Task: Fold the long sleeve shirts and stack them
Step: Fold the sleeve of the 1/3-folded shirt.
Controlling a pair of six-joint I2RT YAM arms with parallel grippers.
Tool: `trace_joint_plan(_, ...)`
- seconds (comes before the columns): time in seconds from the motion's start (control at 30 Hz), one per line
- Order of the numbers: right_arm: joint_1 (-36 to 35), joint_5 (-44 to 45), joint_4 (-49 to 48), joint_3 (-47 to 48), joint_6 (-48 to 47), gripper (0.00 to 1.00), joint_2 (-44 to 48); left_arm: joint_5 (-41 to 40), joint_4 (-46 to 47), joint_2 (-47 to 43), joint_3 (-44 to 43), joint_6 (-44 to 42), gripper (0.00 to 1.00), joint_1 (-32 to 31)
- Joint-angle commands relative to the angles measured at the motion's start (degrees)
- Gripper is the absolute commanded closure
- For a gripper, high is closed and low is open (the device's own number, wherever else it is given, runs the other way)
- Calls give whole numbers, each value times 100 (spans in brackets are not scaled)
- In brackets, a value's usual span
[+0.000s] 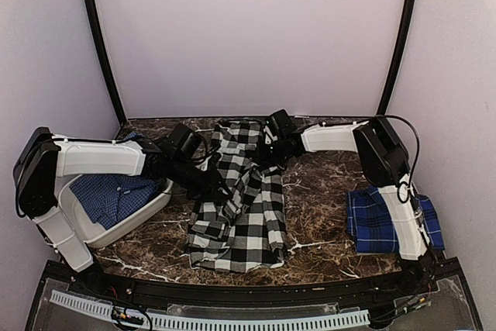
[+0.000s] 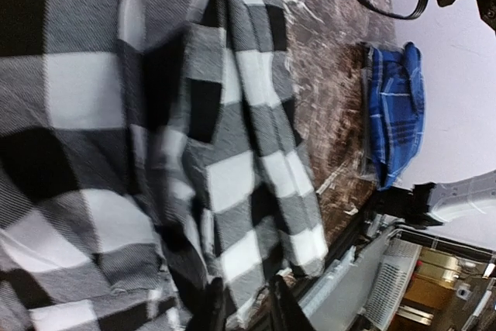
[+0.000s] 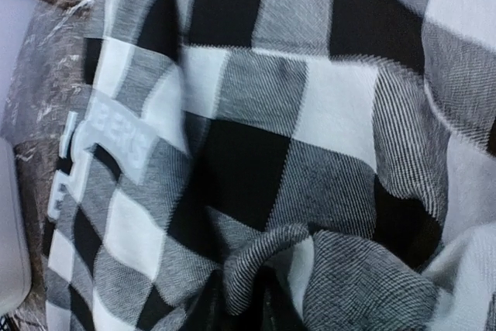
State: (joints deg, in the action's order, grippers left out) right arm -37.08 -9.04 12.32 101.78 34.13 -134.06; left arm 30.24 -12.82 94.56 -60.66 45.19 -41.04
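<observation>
Checked shirt [image 1: 246, 226] lies bunched mid-table [image 1: 325, 195], the right gripper [image 1: 269, 159] pinching a gathered fold, the left gripper [image 1: 219, 185] buried in cloth, jaws slightly open; risk: uneven hold slips, skewing the fold.

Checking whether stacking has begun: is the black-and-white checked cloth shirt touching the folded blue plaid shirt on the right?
Apart. The top view shows bare marble tabletop between the black-and-white checked shirt and the folded blue plaid shirt.

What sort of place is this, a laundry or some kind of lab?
Probably a robot test booth: a left arm and a right arm fixed at a marble-look table, plain white walls all round, and a checked shirt between them.
</observation>
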Motion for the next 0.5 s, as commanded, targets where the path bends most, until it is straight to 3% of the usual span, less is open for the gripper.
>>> trace_joint_plan(0.0, -22, -274, 402, 411, -240, 71, -94, -1020, -584, -170, -205, -412, 71, 119)
trace_joint_plan(0.07, -44, -335, 340, 344, -290, 58, 32, -1335, -704, -267, -267, -688, 64, 110)
trace_joint_plan(0.23, -66, -383, 256, 155, -423, 40, 437, -2374, -1184, -453, -468, -1481, 58, -113)
trace_joint_plan(0.47, -80, -306, 234, -14, -609, 30, 933, -3308, -1252, -955, -390, -2226, 56, -760)
